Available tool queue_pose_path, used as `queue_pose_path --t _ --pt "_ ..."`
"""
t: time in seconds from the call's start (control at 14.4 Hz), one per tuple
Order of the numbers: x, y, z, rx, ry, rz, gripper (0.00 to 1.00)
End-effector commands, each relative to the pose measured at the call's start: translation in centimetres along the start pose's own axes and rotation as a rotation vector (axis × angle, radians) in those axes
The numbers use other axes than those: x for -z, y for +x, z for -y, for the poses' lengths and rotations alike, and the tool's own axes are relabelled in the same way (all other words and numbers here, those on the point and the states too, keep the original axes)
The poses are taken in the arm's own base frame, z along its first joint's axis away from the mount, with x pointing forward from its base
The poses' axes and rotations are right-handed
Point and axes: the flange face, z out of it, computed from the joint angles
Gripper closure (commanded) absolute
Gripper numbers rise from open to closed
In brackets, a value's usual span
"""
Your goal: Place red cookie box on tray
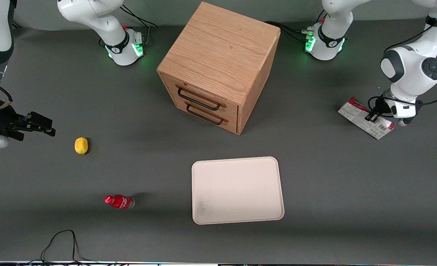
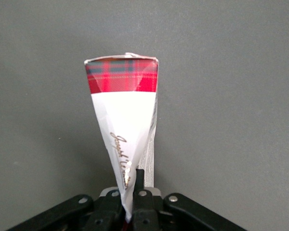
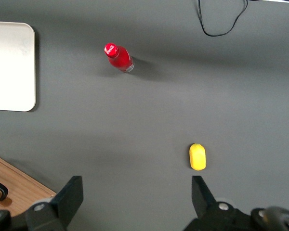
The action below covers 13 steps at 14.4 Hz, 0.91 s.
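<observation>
Dark grey matte surface (image 1: 333, 192) fills view, evenly lit, soft shadows. Wooden two-drawer cabinet (image 1: 218, 66) stands rotated near middle, black wire handles (image 1: 200, 105) on front. Black cable (image 1: 61, 242) loops at edge nearest camera.

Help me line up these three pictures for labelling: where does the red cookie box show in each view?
Front view: the red cookie box sits at the working arm's end of the table, the tool shut on it.
Left wrist view: the box stands up out of the tool, over bare table.
Right wrist view: not in it.
Shared landmark: the tray shows in the front and right wrist views.
</observation>
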Motion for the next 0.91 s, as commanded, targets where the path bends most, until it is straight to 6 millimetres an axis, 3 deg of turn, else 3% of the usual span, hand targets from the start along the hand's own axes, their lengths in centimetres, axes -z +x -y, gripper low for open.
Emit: queue_pose_path --t 0.0,0.14,0.63,0.84 --pt "4.2 0.4 -1.8 -0.018 0.012 0.013 1.0" --pt "7.9 1.3 -2.8 -0.023 0.036 0.046 1.0" --pt "25.7 5.2 -5.7 -0.035 0.097 0.135 1.0" --pt "32.1 5.7 -6.1 -0.039 0.1 0.106 1.0"
